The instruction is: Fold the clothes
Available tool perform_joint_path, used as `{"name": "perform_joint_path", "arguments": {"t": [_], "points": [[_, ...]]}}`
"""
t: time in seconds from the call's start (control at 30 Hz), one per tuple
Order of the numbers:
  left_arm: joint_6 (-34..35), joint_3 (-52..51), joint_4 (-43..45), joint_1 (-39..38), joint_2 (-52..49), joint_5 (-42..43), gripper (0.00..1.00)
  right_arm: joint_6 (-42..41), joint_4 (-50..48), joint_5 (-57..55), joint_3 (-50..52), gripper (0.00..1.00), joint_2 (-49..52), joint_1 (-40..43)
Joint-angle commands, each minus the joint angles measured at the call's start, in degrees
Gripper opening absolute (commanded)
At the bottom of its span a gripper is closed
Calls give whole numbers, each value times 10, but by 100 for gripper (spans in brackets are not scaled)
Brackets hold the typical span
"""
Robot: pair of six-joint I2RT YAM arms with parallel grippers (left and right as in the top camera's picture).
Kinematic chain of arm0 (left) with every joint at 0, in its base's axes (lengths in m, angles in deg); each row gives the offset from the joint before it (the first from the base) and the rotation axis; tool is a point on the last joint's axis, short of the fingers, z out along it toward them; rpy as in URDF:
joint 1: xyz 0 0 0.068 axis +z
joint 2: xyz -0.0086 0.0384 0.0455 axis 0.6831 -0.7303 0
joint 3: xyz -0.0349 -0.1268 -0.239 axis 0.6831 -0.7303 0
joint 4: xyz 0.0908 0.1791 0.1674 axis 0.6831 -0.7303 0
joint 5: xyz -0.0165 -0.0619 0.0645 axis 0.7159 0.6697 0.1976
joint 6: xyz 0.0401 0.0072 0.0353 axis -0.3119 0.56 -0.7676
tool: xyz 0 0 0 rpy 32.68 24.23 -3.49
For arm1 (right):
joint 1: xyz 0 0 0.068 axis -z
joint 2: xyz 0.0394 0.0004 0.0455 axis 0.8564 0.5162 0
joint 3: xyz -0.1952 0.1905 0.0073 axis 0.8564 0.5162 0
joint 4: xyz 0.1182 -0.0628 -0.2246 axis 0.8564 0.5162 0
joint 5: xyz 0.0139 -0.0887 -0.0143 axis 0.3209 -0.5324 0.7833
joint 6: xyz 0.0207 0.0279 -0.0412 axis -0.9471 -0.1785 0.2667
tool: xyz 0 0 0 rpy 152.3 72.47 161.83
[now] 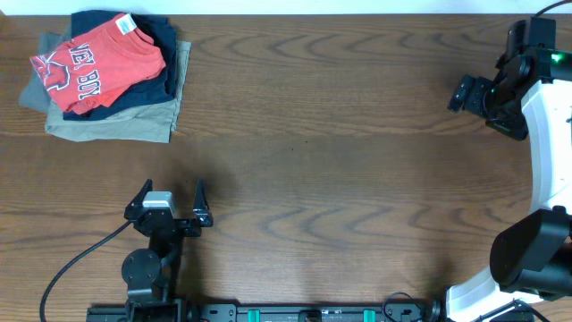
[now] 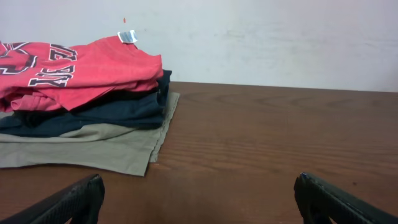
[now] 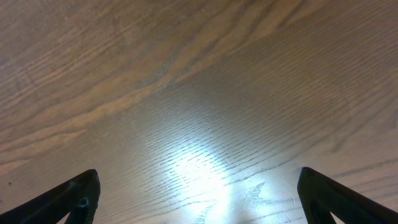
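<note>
The coral-red T-shirt (image 1: 98, 58) with dark blue lettering lies folded on top of a stack of garments at the far left corner of the table. It also shows in the left wrist view (image 2: 81, 71), with a white neck label at its far edge. My left gripper (image 1: 172, 188) is open and empty near the front edge, well short of the stack, and its fingertips frame bare wood in its wrist view (image 2: 199, 186). My right gripper (image 1: 465, 92) is open and empty at the far right, and only table shows between its fingers (image 3: 198, 180).
Under the red shirt lie a navy folded garment (image 2: 118, 106) and a khaki-grey one (image 2: 106, 146), stacked on the brown wooden table (image 1: 340, 161). A pale wall stands behind the table's far edge. A black cable runs from the left gripper.
</note>
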Motion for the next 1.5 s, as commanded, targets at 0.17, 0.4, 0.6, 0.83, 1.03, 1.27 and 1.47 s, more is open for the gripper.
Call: {"name": "perform_joint_path", "arguments": {"t": [0.17, 0.4, 0.6, 0.83, 1.03, 1.27, 1.47], "points": [[-1, -8, -23, -3, 4, 3, 98, -6, 0, -6, -6, 99, -7, 2], [-1, -8, -23, -3, 4, 3, 98, -6, 0, -6, -6, 99, -7, 2], [-1, -8, -23, -3, 4, 3, 98, -6, 0, -6, -6, 99, -7, 2], [-1, -8, -23, -3, 4, 3, 98, 5, -1, -17, -4, 99, -24, -6], [-1, -8, -23, -3, 4, 3, 98, -2, -104, -17, 87, 99, -164, -27], [-1, -8, -23, -3, 4, 3, 98, -2, -365, -17, 370, 99, -424, -86], [-1, -8, -23, -3, 4, 3, 98, 1, -537, -17, 626, 99, -650, -111]]}}
